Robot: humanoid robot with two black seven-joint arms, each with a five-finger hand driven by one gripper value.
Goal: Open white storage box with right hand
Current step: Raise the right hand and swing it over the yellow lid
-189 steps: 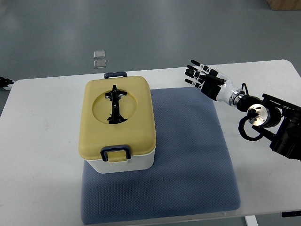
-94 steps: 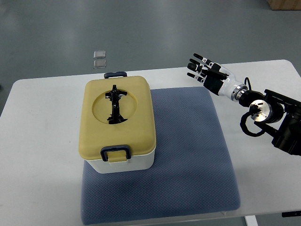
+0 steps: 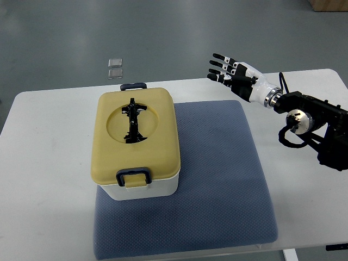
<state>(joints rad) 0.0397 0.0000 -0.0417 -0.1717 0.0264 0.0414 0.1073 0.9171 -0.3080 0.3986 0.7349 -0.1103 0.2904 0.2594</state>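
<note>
Running lengthwise away from the robot, the storage box (image 3: 137,142) sits apart from the spread right hand (image 3: 235,78).

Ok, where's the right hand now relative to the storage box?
In the top view the right hand hovers open over the table's far edge, to the right of the white storage box and clear of it, beyond the blue mat's far right corner.

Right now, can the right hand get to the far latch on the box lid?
Probably yes. The right hand hangs open above the table's far edge, and nothing lies between it and the far latch of the white storage box.
</note>
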